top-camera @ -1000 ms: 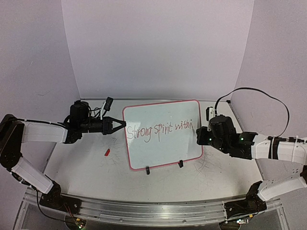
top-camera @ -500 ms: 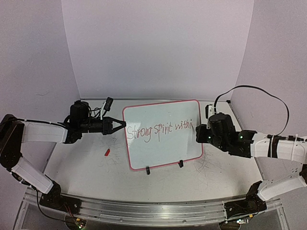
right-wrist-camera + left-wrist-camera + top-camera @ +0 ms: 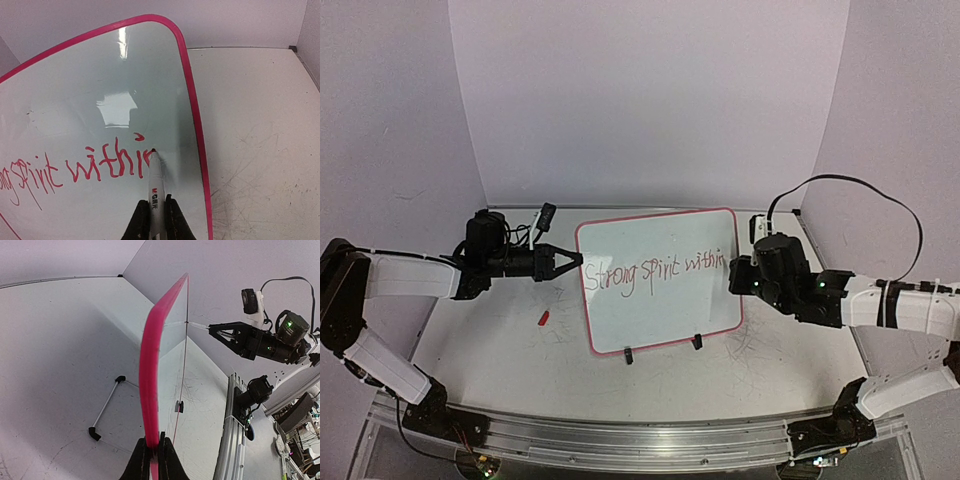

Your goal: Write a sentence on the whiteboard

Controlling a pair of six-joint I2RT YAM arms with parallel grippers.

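Getting pretty close here. Propping the glossy white rectangular whiteboard (image 3: 665, 312) with its thin red-pink rim upright mid-frame in the top view, pinching its left edge with the left gripper (image 3: 153, 442), fingers clamped tight on the rim. Gripping a white red-tipped marker (image 3: 154, 172) in the right gripper (image 3: 156, 201), fingers squeezed on the barrel, tip touching the board near its right rim. Reading "Strong spirit withi" so far in the thin red handwritten sentence (image 3: 650, 272), just starting the last "n". Probably only needing that letter and maybe a full stop.
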